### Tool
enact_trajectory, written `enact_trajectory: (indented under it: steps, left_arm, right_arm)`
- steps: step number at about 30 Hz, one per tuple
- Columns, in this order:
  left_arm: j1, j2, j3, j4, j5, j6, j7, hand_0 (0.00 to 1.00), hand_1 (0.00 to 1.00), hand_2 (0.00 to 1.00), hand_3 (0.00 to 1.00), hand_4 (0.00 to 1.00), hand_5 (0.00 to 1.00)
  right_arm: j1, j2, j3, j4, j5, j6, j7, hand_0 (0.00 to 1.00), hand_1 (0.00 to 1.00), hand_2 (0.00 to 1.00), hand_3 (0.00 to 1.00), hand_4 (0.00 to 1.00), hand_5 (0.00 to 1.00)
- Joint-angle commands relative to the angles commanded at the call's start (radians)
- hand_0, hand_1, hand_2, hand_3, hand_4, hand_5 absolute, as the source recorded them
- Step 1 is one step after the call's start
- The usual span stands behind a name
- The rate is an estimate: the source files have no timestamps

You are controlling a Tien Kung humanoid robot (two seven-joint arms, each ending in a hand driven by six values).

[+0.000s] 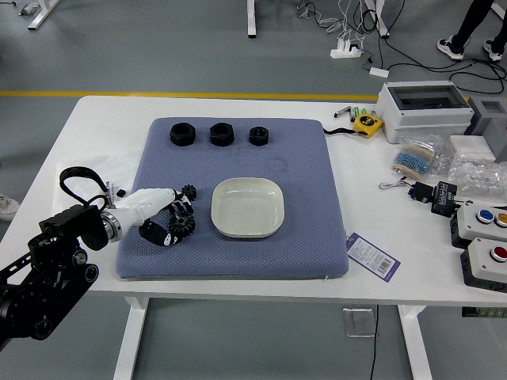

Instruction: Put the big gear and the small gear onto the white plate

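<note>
With the left hand [155, 204], you are reaching against the big gear [184, 226], which is resting on the blue mat [309, 198] near the white plate's [248, 207] nine o'clock; you cannot tell whether the hand is gripping. The small gear [189, 192] is lying at the big gear's twelve o'clock.
</note>
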Motion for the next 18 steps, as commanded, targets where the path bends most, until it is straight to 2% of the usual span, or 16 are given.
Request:
enact_trajectory:
  steps: [10,11,18]
  left_arm:
    - [0.007,0.004,-0.007,-0.033,-0.015,-0.013,0.007,0.563,0.56,0.591,0.59,0.799,0.002]
    - [0.007,0.005,-0.007,-0.036,-0.019,-0.014,0.008,0.506,0.519,0.558,0.581,0.756,0.002]
    - [0.008,0.005,-0.012,-0.043,-0.045,-0.015,0.011,0.488,0.506,0.549,0.583,0.736,0.002]
  right_arm:
    - [-0.006,0.001,0.001,0.0,-0.001,-0.001,0.0,0.68,0.656,0.736,0.586,0.798,0.717]
    - [-0.006,0.001,0.0,0.0,0.0,0.0,0.0,0.681,0.656,0.736,0.586,0.798,0.716]
    - [-0.004,0.0,-0.006,0.0,0.011,0.001,0.003,0.681,0.656,0.736,0.585,0.798,0.716]
